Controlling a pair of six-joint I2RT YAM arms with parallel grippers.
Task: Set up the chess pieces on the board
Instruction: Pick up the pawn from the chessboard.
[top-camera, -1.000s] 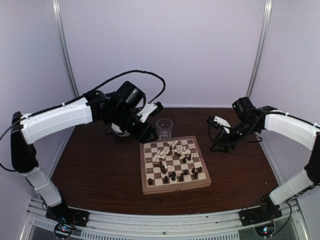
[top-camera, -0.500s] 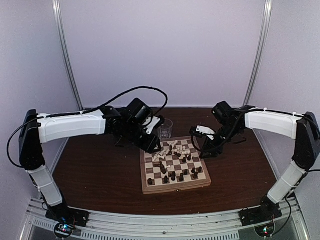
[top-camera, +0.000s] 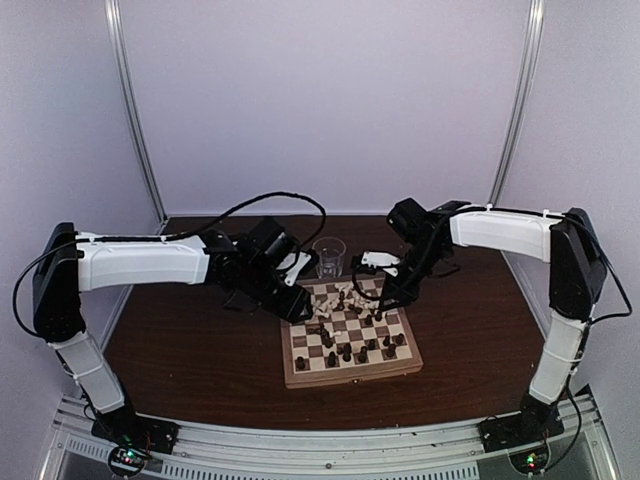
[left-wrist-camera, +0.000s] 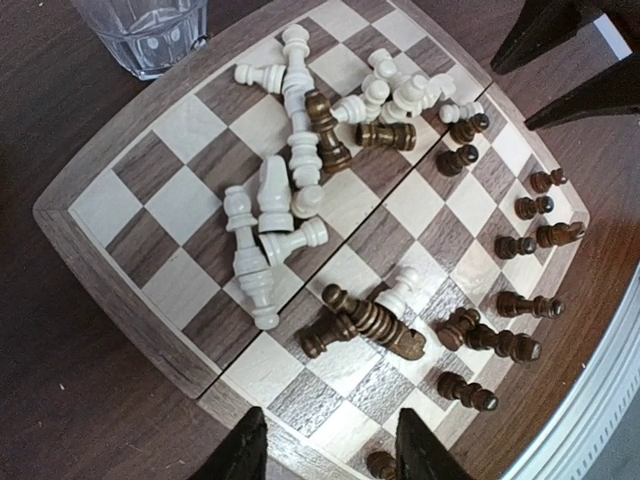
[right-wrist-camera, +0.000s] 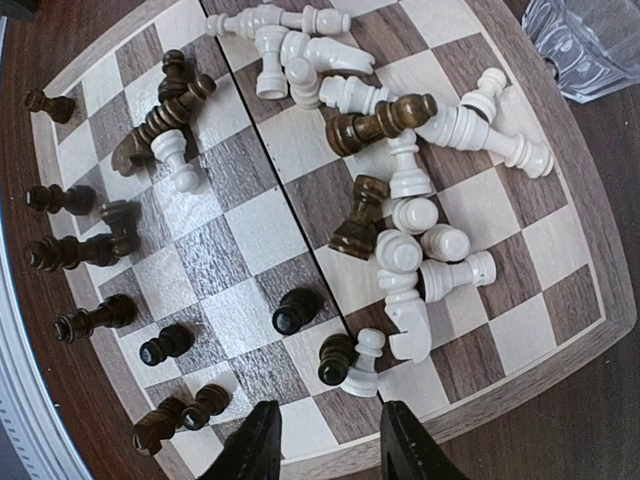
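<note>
Over the board (left-wrist-camera: 140, 165) now, fingers (left-wrist-camera: 245, 450) seemingly apart.

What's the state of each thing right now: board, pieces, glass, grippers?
board, flat on the table, checkered side up
white pieces, mostly toppled in a heap on the far half
dark pieces, several upright on the near rows, a few lying mid-board
glass, upright behind the board, looks empty
left gripper, open, empty, by the far-left corner
right gripper, open, empty, by the far-right corner

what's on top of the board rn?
Only chess pieces: cream ones toppled in a heap with some dark ones, more dark ones standing along one board edge. Squares under the heap are hidden.
</note>
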